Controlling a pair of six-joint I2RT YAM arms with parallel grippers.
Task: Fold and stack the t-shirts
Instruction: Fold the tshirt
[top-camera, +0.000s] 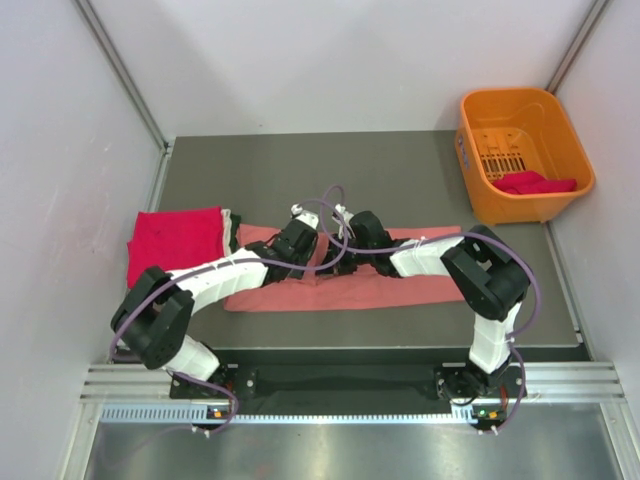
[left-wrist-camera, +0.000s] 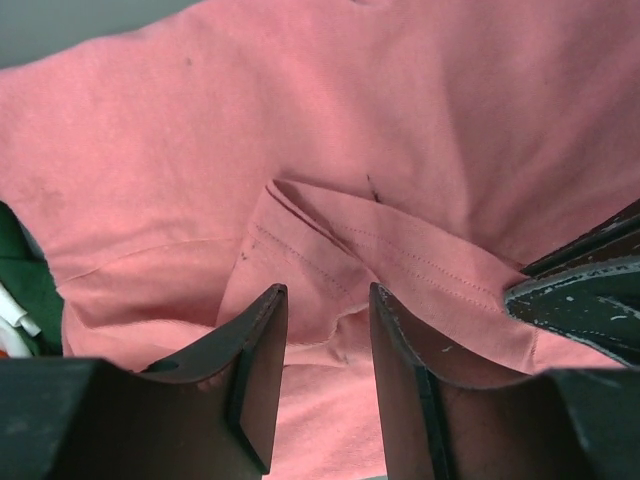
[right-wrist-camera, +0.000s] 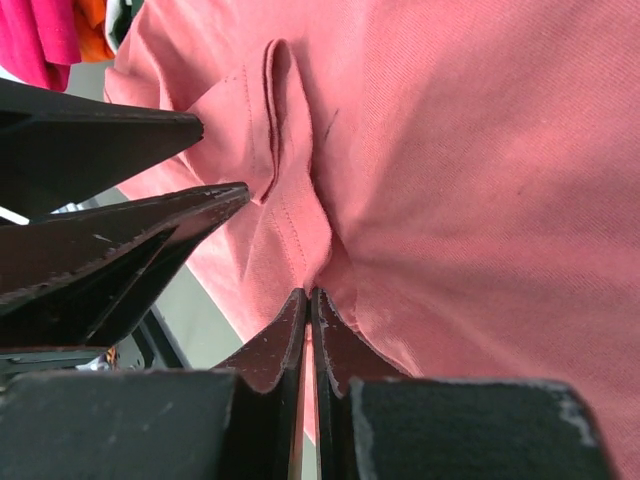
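Observation:
A salmon-pink t-shirt (top-camera: 330, 285) lies folded into a long strip across the middle of the table. It fills the left wrist view (left-wrist-camera: 400, 120) and the right wrist view (right-wrist-camera: 470, 150). My left gripper (left-wrist-camera: 325, 300) is open, its jaws standing over a raised fold of the pink cloth. My right gripper (right-wrist-camera: 308, 298) is shut on a pinch of the pink t-shirt. Both grippers meet over the strip's middle (top-camera: 325, 245). A folded magenta-red t-shirt (top-camera: 178, 240) tops a stack at the left, with white and dark green edges under it.
An orange plastic basket (top-camera: 560, 130) stands at the back right with a magenta-red cloth (top-camera: 535, 183) inside. White walls close in on both sides. A metal rail runs along the table's near edge (top-camera: 350, 380).

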